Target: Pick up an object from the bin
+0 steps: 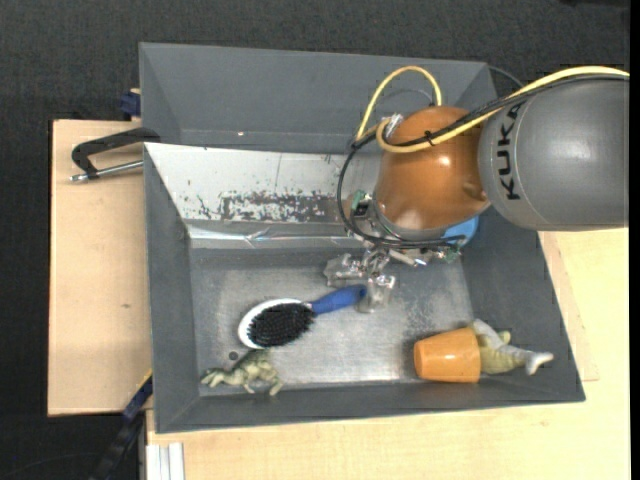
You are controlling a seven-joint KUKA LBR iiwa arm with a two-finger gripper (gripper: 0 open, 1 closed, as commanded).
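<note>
— How far along is the pick?
— Nothing is lifted yet. The hand [368, 286] hangs low over the blue handle end of the hairbrush [272, 324], which lies flat mid-floor in the bin [168, 293].
— Clenched on it?
— I cannot tell, released or clenched. I'd judge the grasp and lift are both left. The orange cup [448, 356] and the green toy figure [245, 373] lie apart, untouched.
</note>
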